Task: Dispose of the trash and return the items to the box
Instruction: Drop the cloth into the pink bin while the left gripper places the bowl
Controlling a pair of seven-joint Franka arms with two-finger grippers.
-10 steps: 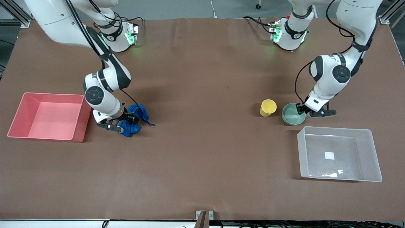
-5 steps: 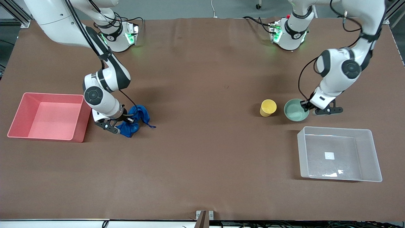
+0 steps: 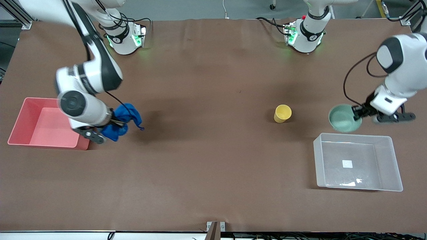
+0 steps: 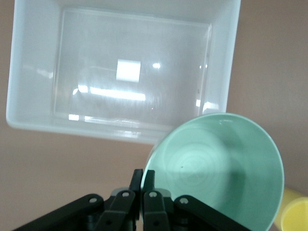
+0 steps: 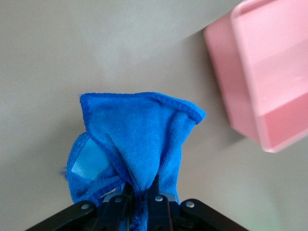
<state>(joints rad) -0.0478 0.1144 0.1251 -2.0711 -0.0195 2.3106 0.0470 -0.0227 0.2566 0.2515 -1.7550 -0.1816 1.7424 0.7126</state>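
Blue rag (image 3: 121,121) pinched in right end effector (image 3: 111,125) beside pink bin (image 3: 20,131) | left end effector (image 3: 358,113) grips green bowl (image 3: 343,118) rim above clear box (image 3: 393,163) | yellow cup (image 3: 282,113) on bench (image 3: 213,160)

Brown table (image 3: 213,166) — cup (image 3: 282,113), pink bin (image 3: 50,122), box (image 3: 357,162).

You see: rag (image 3: 121,121) royal blue, pale blue label patch; cup (image 3: 282,113) yellow; bowl (image 3: 344,118) mint green; box (image 3: 357,162) translucent white, white label; bin (image 3: 46,122) pink; table (image 3: 213,166) brown.

one rag (image 3: 121,121), one cup (image 3: 282,113), one bowl (image 3: 343,118), two bins: pink (image 3: 20,121), clear (image 3: 392,163).
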